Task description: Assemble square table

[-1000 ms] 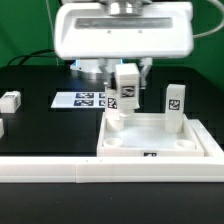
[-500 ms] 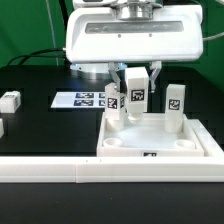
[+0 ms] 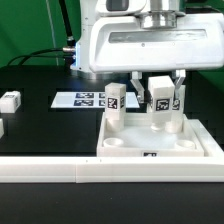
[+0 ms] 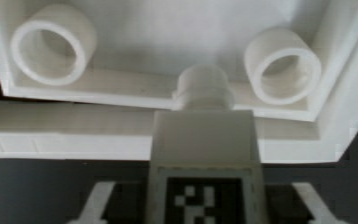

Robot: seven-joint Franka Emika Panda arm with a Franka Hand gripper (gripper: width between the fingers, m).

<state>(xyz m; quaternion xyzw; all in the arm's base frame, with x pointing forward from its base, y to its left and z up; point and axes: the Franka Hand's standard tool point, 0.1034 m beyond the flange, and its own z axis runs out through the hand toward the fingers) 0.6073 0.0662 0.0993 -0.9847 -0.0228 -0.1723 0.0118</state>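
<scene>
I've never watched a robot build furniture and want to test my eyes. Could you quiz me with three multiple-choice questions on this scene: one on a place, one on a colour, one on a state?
1. Where does the marker board lie?
A) on the black table, to the exterior view's left of the tabletop
B) inside the tabletop
C) on a shelf

2. What colour is the tabletop?
A) red
B) white
C) blue

3. What state is the gripper in?
A) open and empty
B) out of sight
C) shut on a leg block

Answers:
1 A, it lies flat on the table beside the tabletop.
2 B, the whole piece is white.
3 C, the tagged leg block sits between its fingers.
</scene>
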